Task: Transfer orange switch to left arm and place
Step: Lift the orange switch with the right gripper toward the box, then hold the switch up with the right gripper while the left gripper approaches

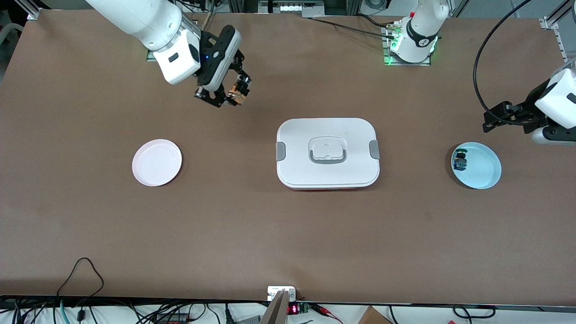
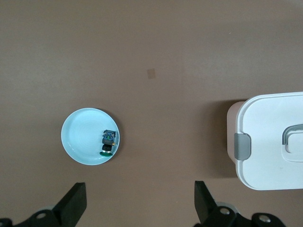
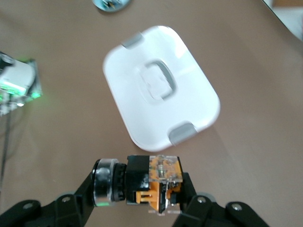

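My right gripper (image 1: 230, 96) hangs over bare table toward the right arm's end and is shut on the orange switch (image 1: 238, 92). In the right wrist view the orange switch (image 3: 154, 183) lies sideways between the fingers of the right gripper (image 3: 142, 191), showing its black body, orange parts and a clear block. The white box (image 1: 297, 139) sits mid-table with its lid on. It also shows as the box (image 3: 189, 90) ahead of the held switch. My left gripper (image 1: 490, 122) is up over the table by the blue plate (image 1: 485, 170), open with nothing between its fingers.
A pink plate (image 1: 157, 162) lies bare toward the right arm's end. The blue plate (image 2: 83, 137) holds a small green-capped switch (image 2: 109, 141), also seen as the green-capped switch (image 1: 460, 160). The box (image 2: 265, 142) shows beside the left gripper (image 2: 139, 205). Cables run along the table's near edge.
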